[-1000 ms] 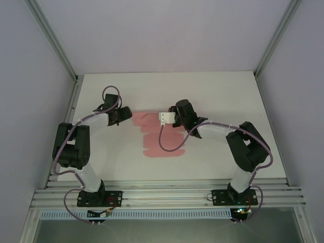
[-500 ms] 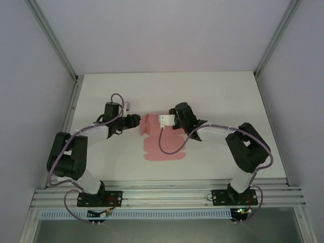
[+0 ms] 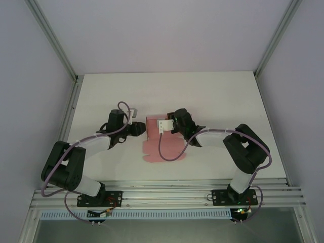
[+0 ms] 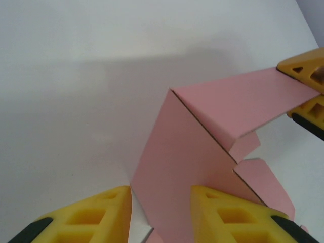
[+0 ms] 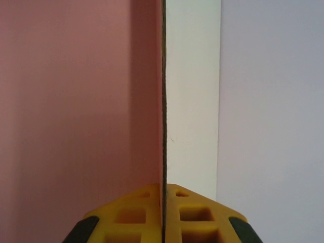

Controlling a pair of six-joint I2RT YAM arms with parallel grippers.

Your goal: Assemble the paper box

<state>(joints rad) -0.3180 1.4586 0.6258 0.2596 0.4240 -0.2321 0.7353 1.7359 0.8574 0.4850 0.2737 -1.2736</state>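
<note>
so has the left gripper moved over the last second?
Yes. The left gripper has shifted right, away from the left rail, and slightly nearer, up to the box.

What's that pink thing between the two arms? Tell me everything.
The paper box is plain pink thin card, not yet a box: a cut sheet with flaps and creases. Its near part lies flat on the white table; its far part is folded up into standing panels. The right gripper is shut on one panel's edge; the left gripper sits part open just outside another.
</note>
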